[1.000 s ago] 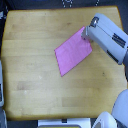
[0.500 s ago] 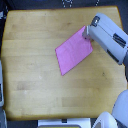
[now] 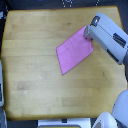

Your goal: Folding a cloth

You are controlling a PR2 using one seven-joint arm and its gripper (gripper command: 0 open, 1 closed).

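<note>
My gripper [image 3: 89,36] sits over the pink cloth [image 3: 74,50] at its far corner; jaw state can't be told, fingers hidden by arm. Cloth lies flat on wooden tabletop [image 3: 35,75], extending diagonally away from gripper.

A robot lab: bare wooden tabletop [image 3: 35,90] with robot arm [image 3: 107,37] overhead.

Wooden tabletop [image 3: 30,75] — flat pink cloth [image 3: 74,50] askew toward its far right.
</note>
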